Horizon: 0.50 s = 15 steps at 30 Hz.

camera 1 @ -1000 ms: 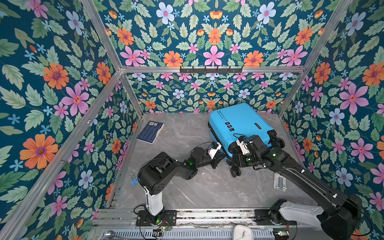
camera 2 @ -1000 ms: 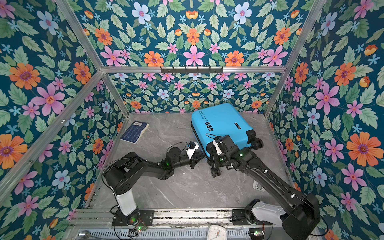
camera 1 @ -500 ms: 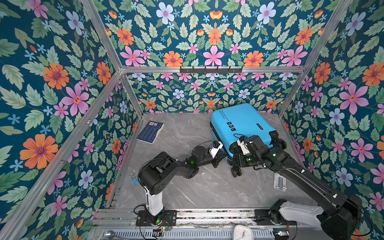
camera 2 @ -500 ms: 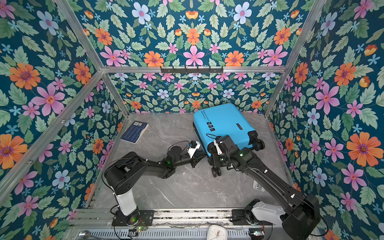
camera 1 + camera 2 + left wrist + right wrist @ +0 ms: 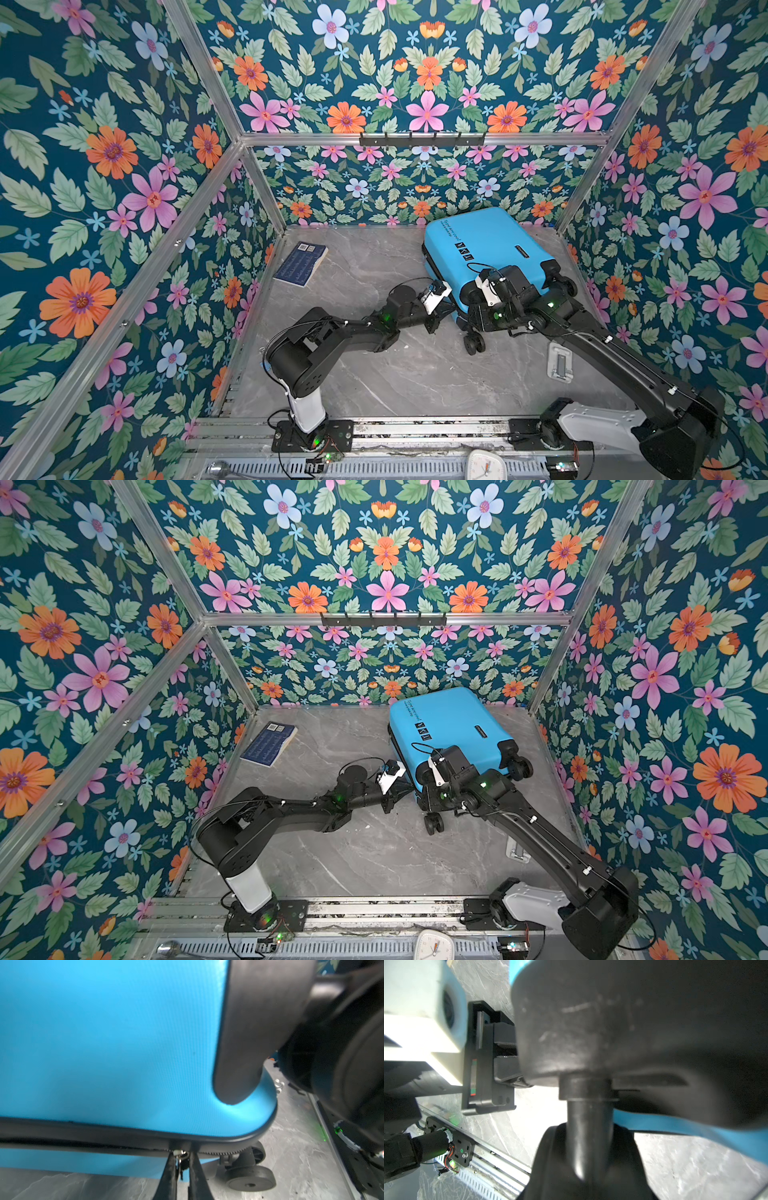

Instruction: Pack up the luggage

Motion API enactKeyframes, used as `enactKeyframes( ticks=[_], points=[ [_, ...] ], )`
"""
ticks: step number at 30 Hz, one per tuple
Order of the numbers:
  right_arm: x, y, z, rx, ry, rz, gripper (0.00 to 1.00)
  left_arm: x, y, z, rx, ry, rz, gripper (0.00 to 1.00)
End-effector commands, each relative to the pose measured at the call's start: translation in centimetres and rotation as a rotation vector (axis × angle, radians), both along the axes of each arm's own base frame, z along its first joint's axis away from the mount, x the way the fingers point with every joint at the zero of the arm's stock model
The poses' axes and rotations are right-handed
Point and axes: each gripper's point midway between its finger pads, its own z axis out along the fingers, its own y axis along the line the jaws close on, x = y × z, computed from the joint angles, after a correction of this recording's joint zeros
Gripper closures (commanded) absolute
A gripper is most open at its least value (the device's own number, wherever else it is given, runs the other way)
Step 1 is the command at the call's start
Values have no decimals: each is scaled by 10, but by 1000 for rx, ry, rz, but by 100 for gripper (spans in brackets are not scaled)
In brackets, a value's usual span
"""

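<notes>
**Two robot arms at a blue suitcase lying on a grey table**

A small bright-blue suitcase (image 5: 490, 245) lies flat on a grey marble-look table (image 5: 395, 374). It sits in the far right part of the table, close to the back wall. The walls all around carry a bold flower pattern. The broad blue shell faces up, with black print near its far left corner. Its black wheels point toward the robot, and one wheel (image 5: 473, 345) sticks out over the table.

The left claw (image 5: 182, 1157) reaches the suitcase's left side, at the black zipper band between the two shell halves. In the left wrist view its two thin black fingers (image 5: 169, 1176) stand almost together. They are clenched on the small metal zipper pull (image 5: 179, 1152), close to the rounded corner by the wheels.

The right claw (image 5: 478, 309) is pressed against the wheel end of the suitcase. Its own wrist covers it in both top views. The right wrist view shows a blurred black wheel mount, very close. This claw is most likely grasping the wheel mount.

A flat dark-blue item (image 5: 301, 264), a book or folded cloth, lies well apart near the left wall. A white clock (image 5: 486, 465) sits at the near edge.
</notes>
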Motion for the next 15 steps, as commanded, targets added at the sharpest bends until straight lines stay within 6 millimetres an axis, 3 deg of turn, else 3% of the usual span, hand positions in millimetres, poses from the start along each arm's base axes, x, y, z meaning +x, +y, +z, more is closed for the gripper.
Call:
enactKeyframes(
  ticks=[1,15],
  points=[
    [24,21,30,69,-125,44,100,-33,-11,17,-27,-49,-174,100],
    [44,39,31,81,-122,62,100,-70,-22,39,-93,-37,-269,100]
  ],
)
